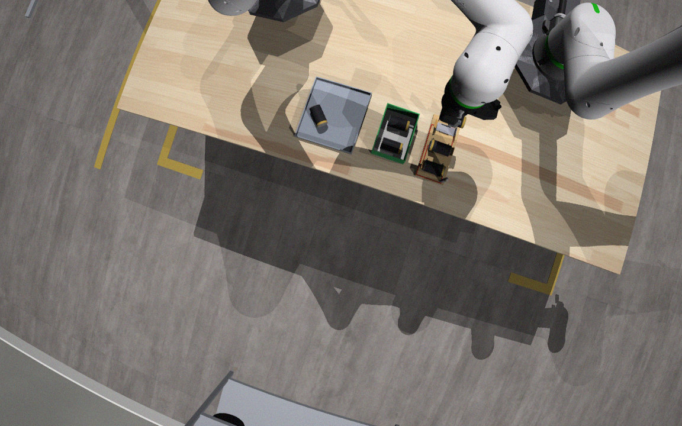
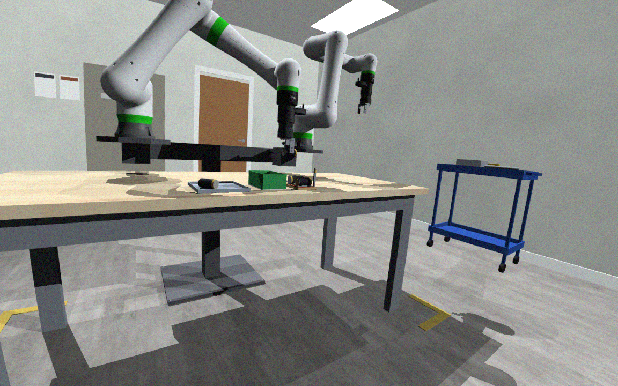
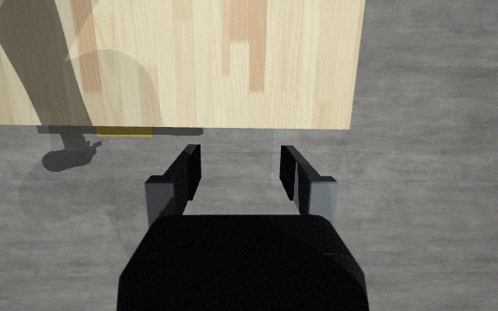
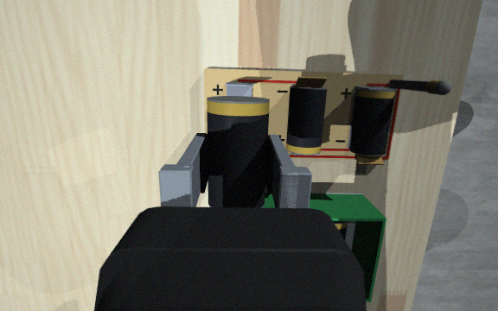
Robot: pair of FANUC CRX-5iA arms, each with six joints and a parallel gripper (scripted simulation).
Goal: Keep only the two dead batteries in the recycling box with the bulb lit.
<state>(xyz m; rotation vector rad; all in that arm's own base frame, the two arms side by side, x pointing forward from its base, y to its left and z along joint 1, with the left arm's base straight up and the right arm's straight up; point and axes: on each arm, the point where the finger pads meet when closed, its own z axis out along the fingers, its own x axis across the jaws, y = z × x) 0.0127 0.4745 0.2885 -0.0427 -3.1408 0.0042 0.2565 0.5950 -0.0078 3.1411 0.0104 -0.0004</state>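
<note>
My right gripper [image 4: 237,152] [image 2: 289,147] is shut on a black battery [image 4: 239,130] with a gold band, held above the first holder of the circuit board [image 4: 214,75] [image 2: 307,188]; the gold end points toward the + side. A second battery [image 4: 307,117] [image 1: 441,147] and a third battery [image 4: 372,123] [image 1: 432,168] lie in the other holders. The bulb [image 4: 440,87] looks dark. The green recycling box [image 1: 388,158] [image 2: 272,181] [image 4: 340,207] stands upright with two batteries inside. Another battery [image 1: 318,115] [image 2: 207,183] lies in the grey tray [image 1: 343,106]. My left gripper [image 3: 240,161] [image 2: 362,109] is open and empty.
The board, box and tray stand in a row near the front edge of the wooden table [image 1: 497,212] [image 3: 309,65]. The left arm is raised, its gripper high beyond the table's side edge. A blue cart [image 2: 474,237] stands apart on the floor.
</note>
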